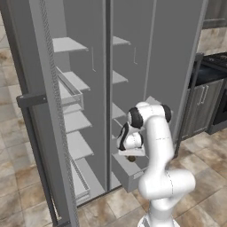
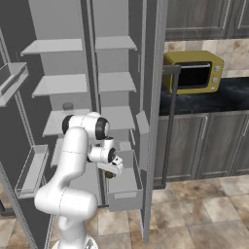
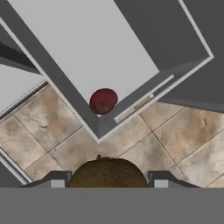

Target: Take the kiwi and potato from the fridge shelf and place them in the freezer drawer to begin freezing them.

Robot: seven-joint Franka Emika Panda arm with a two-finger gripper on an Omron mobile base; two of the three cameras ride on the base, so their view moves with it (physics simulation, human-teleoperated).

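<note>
My gripper (image 3: 108,183) is shut on the brown fuzzy kiwi (image 3: 108,172), which sits between the two dark fingertips (image 3: 56,179). It hangs above the front corner of the open grey freezer drawer (image 3: 100,52). A round reddish-brown potato (image 3: 103,100) lies inside that corner of the drawer. From the base, the gripper (image 1: 131,156) hovers just over the drawer (image 1: 126,174) with the kiwi (image 1: 131,158) under it; the right base view shows the gripper (image 2: 110,173) over the drawer (image 2: 124,190). Pale grey fridge shelves (image 2: 115,116) stack above.
Both fridge doors stand open: the left one (image 1: 40,111) carries clear bins (image 1: 71,91), the right one (image 2: 151,121) stands edge-on beside the drawer. A yellow microwave (image 2: 194,72) sits on the dark counter. A small jar (image 2: 68,106) stands on a shelf. Tiled floor lies in front.
</note>
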